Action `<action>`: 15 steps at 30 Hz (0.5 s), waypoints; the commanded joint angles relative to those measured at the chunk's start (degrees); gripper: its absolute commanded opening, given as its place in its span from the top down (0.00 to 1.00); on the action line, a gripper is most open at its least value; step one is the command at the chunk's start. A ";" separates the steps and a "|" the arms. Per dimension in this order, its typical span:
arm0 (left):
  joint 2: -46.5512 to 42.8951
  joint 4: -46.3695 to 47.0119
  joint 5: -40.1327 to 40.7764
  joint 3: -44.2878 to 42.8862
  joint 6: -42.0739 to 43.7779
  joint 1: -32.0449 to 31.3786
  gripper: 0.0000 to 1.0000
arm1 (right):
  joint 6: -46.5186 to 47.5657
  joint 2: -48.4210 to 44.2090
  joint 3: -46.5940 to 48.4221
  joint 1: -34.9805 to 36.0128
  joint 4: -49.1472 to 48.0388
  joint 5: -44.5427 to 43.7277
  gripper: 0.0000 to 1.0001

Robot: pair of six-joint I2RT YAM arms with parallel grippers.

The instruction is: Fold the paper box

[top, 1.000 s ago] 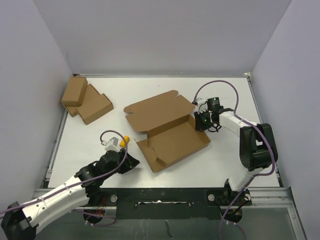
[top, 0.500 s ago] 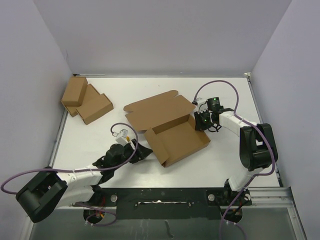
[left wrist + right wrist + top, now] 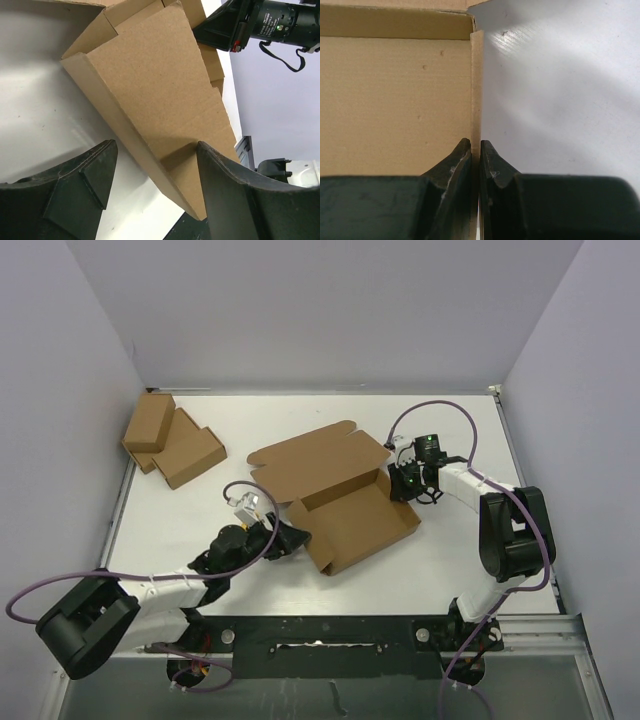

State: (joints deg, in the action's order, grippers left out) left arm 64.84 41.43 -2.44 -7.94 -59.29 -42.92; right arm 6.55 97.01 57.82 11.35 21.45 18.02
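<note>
The paper box (image 3: 345, 502) is a brown shallow mailer lying open at the table's middle, its lid (image 3: 315, 460) flat behind it. My left gripper (image 3: 292, 538) is open at the box's near-left corner. In the left wrist view it (image 3: 155, 172) is outside the raised left side wall (image 3: 150, 95), with the right finger (image 3: 235, 190) over the outer face. My right gripper (image 3: 400, 483) is shut on the box's right side wall. In the right wrist view that wall's thin edge (image 3: 476, 85) is pinched between the fingertips (image 3: 475, 145).
Two smaller brown cardboard boxes (image 3: 150, 422) (image 3: 190, 453) lie at the back left by the table's edge. White walls enclose the table on three sides. The metal rail (image 3: 330, 635) with the arm bases runs along the near edge.
My left arm has swung right to the box's near-left corner. The left side flap that lay flat now stands up as a wall. The right gripper has kept its hold.
</note>
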 commanded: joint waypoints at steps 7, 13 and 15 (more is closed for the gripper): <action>2.66 -5.32 1.75 -7.56 -1.08 0.29 0.30 | -0.64 -0.46 0.89 0.29 -2.09 1.93 0.93; 2.40 -19.09 3.65 -13.10 -2.00 -0.68 0.29 | -0.63 -0.42 0.95 0.34 -2.12 2.02 0.93; 3.37 -20.15 3.67 -14.04 -2.24 -1.28 0.30 | -0.61 -0.42 0.94 0.33 -2.07 2.01 0.93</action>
State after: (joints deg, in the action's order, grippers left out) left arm 67.85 27.16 -0.40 -17.98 -60.88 -43.22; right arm 6.52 97.01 57.82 11.35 21.45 18.02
